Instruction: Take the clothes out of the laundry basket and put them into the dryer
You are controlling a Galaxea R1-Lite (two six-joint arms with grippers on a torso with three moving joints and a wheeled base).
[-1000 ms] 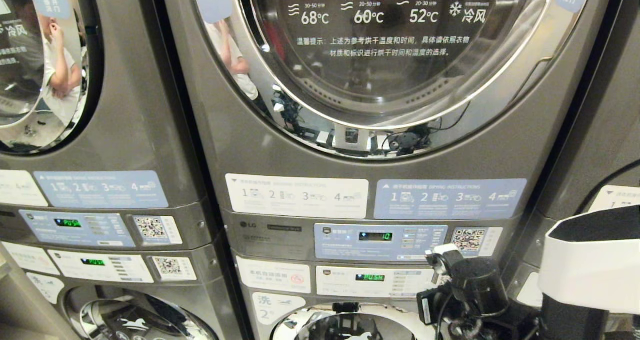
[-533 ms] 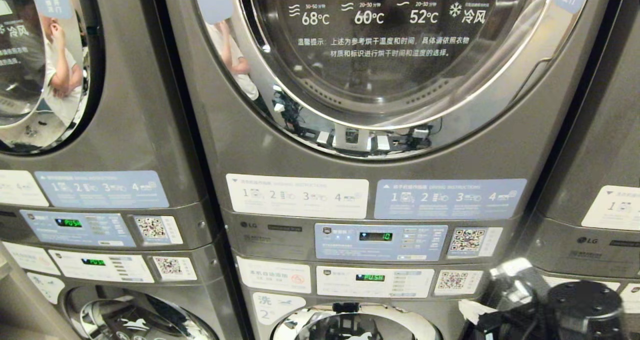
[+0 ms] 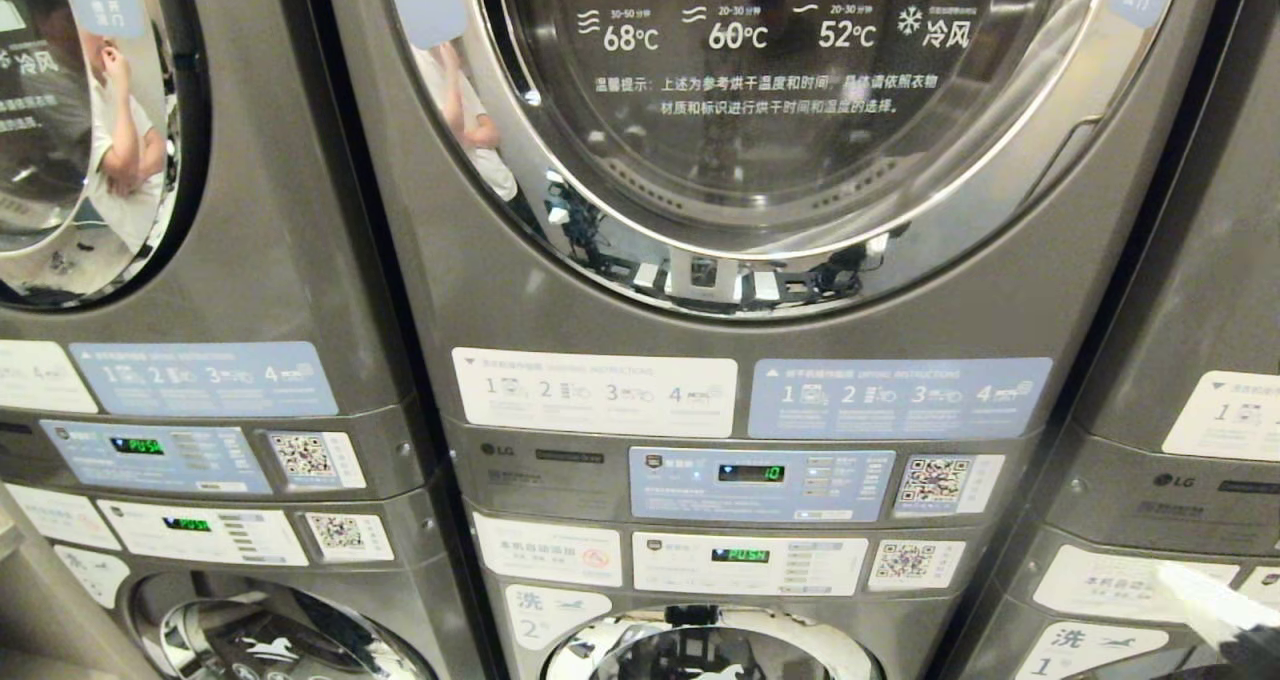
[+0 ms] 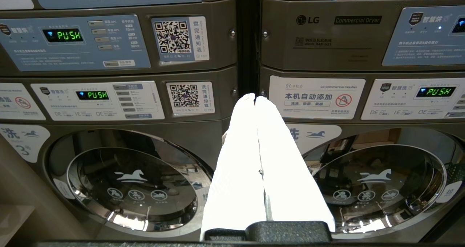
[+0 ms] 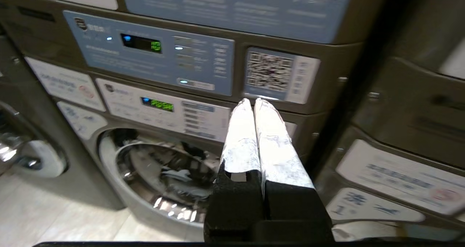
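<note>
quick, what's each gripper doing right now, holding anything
Left gripper: shut, holding nothing, pointed at the stacked machines.
Right gripper: shut, holding nothing, near the dryer's control panel.

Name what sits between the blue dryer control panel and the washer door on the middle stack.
In the head view, the white washer control panel lies between the blue dryer control panel and washer door.

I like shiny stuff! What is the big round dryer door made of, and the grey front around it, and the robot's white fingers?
The dryer door looks like clear glass in a polished chrome ring: it mirrors the room. The grey front seems painted or brushed metal, with a dull sheen. The right gripper has white fingers, perhaps wrapped in tape or cloth; hard to tell.
</note>
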